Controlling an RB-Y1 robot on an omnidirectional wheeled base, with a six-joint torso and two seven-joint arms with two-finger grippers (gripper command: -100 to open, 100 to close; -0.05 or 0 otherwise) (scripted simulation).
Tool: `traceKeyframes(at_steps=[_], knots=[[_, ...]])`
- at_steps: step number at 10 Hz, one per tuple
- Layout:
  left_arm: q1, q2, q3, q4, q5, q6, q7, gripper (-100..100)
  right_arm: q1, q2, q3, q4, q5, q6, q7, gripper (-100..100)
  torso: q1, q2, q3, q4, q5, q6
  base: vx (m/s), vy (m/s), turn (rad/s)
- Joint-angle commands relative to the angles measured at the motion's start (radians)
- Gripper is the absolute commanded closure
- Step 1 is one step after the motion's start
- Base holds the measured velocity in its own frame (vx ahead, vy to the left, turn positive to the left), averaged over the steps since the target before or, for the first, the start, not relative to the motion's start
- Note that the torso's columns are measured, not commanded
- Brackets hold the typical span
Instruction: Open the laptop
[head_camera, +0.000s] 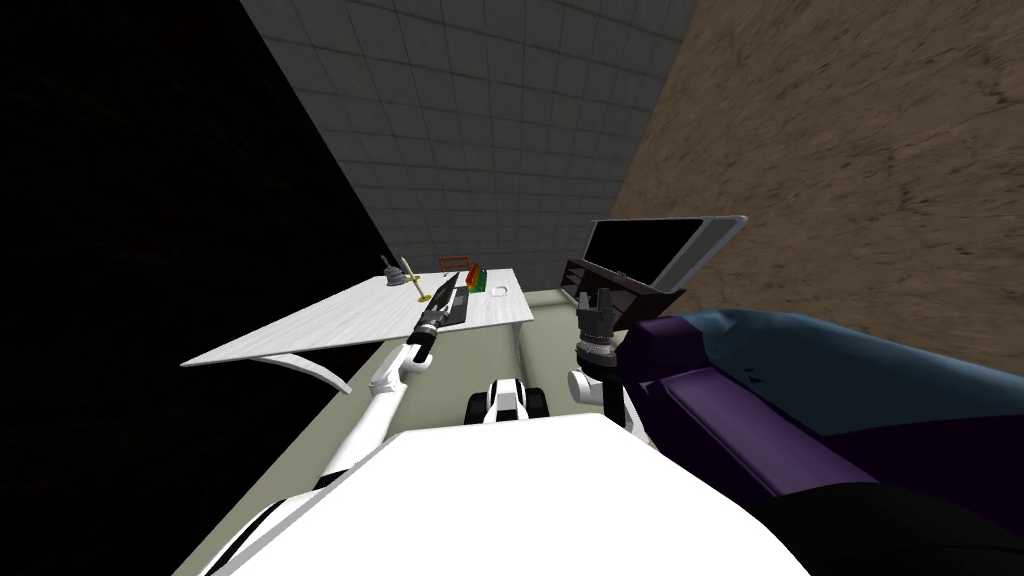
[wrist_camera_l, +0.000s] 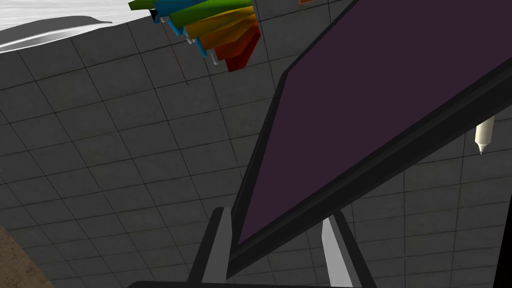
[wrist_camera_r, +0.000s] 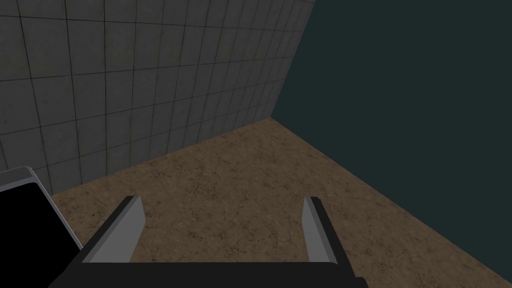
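The laptop (head_camera: 456, 303) lies on the white desk (head_camera: 340, 325), its lid partly raised. My left gripper (head_camera: 446, 288) reaches over the desk and is shut on that lid. In the left wrist view the lid (wrist_camera_l: 360, 115) shows a dark purple screen in a black frame, and its corner sits between my two fingers (wrist_camera_l: 218, 250). My right gripper (head_camera: 597, 301) points upward beside the TV stand, away from the desk. In the right wrist view the right gripper (wrist_camera_r: 220, 230) is open with nothing between its fingers.
Coloured books (head_camera: 474, 279) (wrist_camera_l: 215, 30), a gold candle holder (head_camera: 415, 285), its white candle (wrist_camera_l: 484, 135) and a white dish (head_camera: 501, 291) stand on the desk's far part. A TV (head_camera: 650, 250) on a dark stand (head_camera: 625, 292) and a purple and blue couch (head_camera: 800, 380) lie right. A black area lies left.
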Motion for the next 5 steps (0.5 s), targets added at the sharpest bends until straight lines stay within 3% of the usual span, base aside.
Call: traceKeyframes(at_steps=[1,4,5], knots=[[-0.036,-0.027,0.039,0.071,0.074,-0.042,-0.082,100,0.000,0.000,0.000,0.000,0.000,0.000,0.000,0,0.002,0.001,0.001,0.003,0.000,0.002,-0.043,0.036,-0.023],[-0.036,-0.027,0.039,0.108,0.076,-0.042,-0.166,100,0.000,0.000,0.000,0.000,0.000,0.000,0.000,0,0.002,-0.001,0.000,-0.003,0.002,-0.002,-0.010,0.005,-0.017],[-0.036,-0.027,0.039,0.108,0.076,-0.042,-0.172,100,0.000,0.000,0.000,0.000,0.000,0.000,0.000,0,0.004,-0.002,-0.001,-0.002,0.001,-0.003,-0.004,-0.016,-0.006]])
